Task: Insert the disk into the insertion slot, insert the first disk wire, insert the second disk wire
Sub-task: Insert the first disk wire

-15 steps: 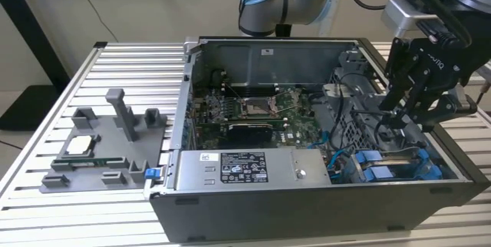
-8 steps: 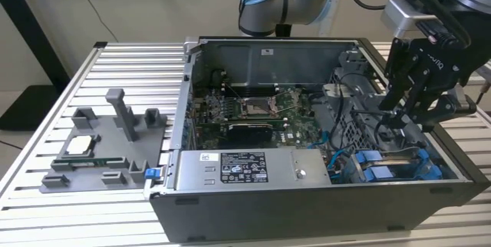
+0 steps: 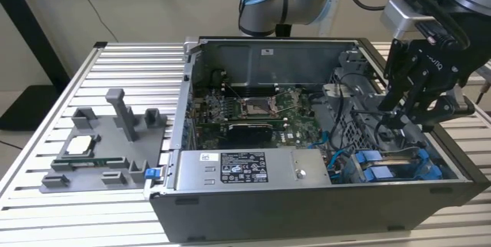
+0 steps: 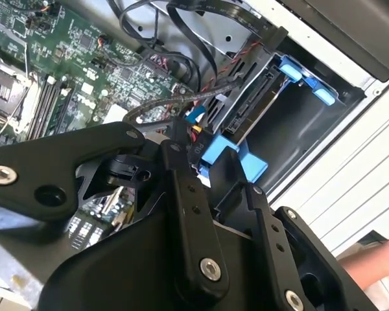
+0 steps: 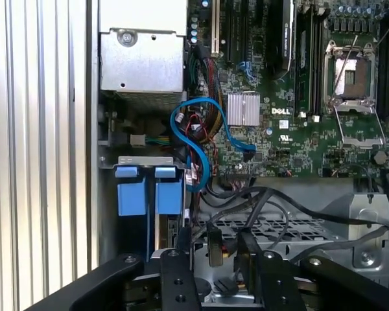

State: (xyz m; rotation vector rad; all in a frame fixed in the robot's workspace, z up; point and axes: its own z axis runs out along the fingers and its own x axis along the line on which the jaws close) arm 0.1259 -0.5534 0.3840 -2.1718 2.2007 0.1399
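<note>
The insertion slot [image 3: 399, 163] is a grey metal bay with blue tabs at the case's near corner, on the exterior view's right. The disk [image 4: 256, 97] sits inside it on edge, framed by its blue bracket, with its dark connector edge facing out. My gripper [image 3: 396, 115] hangs inside the case just above and behind the bay. Its fingers [image 5: 183, 243] stand apart, open, and a black wire connector [image 5: 214, 246] lies in the gap between them. The bay's blue tabs [image 5: 149, 194] show close beside the fingers, and more black wires [image 4: 181, 71] loop around them.
The motherboard with its silver processor socket [image 3: 253, 106] fills the case's middle. A grey box with a label [image 3: 245, 169] lies along the near wall. A blue data cable [image 5: 194, 136] curls beside the bay. A grey fixture tray [image 3: 100, 155] sits on the slatted table [image 3: 123, 63].
</note>
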